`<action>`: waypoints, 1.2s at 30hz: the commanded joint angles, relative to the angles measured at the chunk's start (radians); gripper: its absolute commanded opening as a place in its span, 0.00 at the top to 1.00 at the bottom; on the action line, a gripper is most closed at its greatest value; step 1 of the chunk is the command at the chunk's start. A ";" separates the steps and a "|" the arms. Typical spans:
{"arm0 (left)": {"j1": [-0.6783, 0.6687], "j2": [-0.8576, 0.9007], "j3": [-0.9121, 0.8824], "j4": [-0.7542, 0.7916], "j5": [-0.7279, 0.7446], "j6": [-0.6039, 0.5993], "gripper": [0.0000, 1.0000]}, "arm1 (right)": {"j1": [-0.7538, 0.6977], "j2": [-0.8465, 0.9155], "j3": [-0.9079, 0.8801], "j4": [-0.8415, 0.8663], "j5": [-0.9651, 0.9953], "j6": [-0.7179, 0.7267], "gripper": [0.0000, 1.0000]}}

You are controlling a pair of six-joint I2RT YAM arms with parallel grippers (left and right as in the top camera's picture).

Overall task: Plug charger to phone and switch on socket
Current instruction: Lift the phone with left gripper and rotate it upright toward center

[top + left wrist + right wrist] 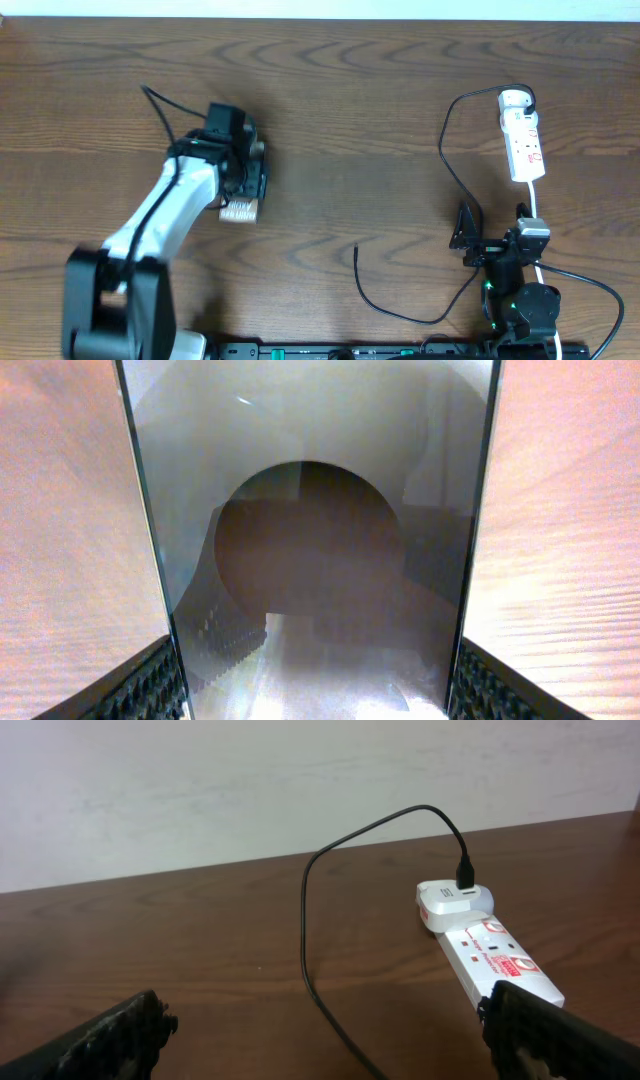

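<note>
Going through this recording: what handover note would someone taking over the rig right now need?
Left gripper: shut on the flat bronze-brown phone, left side of the wooden table.
Right gripper: open, empty, facing the white power-strip socket at far right.
Thin black charger cable: runs from the white adapter on the socket; its free plug tip lies on the table, apart from the phone.
Done: phone gripped. Left: plug tip into phone, switch socket on; switch state unreadable.
</note>
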 commanded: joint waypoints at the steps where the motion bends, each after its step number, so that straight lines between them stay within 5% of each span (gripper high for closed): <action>1: 0.004 -0.157 0.059 0.005 0.086 -0.101 0.93 | 0.007 -0.003 -0.002 -0.002 0.001 -0.008 0.01; 6: 0.004 -0.315 0.059 0.002 0.223 -0.284 0.93 | 0.007 -0.003 -0.002 -0.002 0.001 -0.008 0.01; 24: 0.242 -0.345 0.059 0.036 1.038 -1.406 0.93 | 0.007 -0.003 -0.002 -0.002 0.001 -0.008 0.01; 36: 0.242 -0.347 0.059 0.037 1.182 -1.561 0.92 | 0.007 -0.003 -0.002 -0.002 0.001 -0.008 0.01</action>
